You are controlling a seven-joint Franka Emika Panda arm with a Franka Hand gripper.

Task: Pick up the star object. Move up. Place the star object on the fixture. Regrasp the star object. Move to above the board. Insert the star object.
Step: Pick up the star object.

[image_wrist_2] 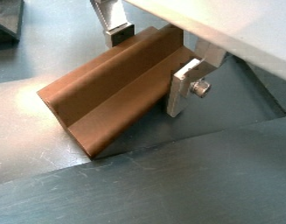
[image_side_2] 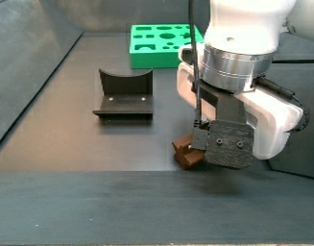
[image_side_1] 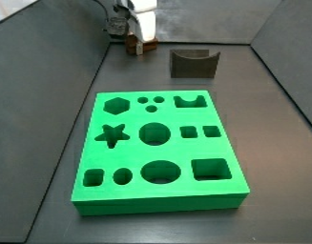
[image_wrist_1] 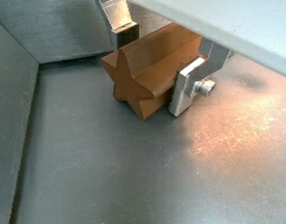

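Nearest to us in both wrist views is the star object (image_wrist_1: 148, 77), a thick block of smooth, matt brown wood. In a wrist view its pointed star end faces the camera, while in a wrist view (image_wrist_2: 115, 96) we see it from the side as a long ridged prism with a groove running along its length. It sits low on the dull grey metal floor (image_wrist_1: 133, 175), which carries a soft brushed sheen and a pale patch of reflected light.

The gripper (image_wrist_1: 156, 66) is closing its jaws around the star object: one flat silver finger (image_wrist_1: 190, 86), with a small bolt on its face, is beside one flank, and the other finger (image_wrist_2: 114, 24) is beside the opposite flank. A wide opening remains, with the wood inside it.

In a side view the gripper (image_side_2: 205, 130) hangs at the centre right of the frame beneath the white, rounded arm, and just a small brown corner of the star object (image_side_2: 187, 152) shows under it. Beyond, at the centre left, stands the fixture (image_side_2: 123, 93), dark and matt with a curved notch. Farthest, at the top, lies the board (image_side_2: 163, 44), bright green. Only a side view shows the board's (image_side_1: 158, 143) cut-outs clearly, among them its star-shaped hole (image_side_1: 114, 134), with the fixture (image_side_1: 194, 63) behind it and the gripper (image_side_1: 139, 36) in the upper left.
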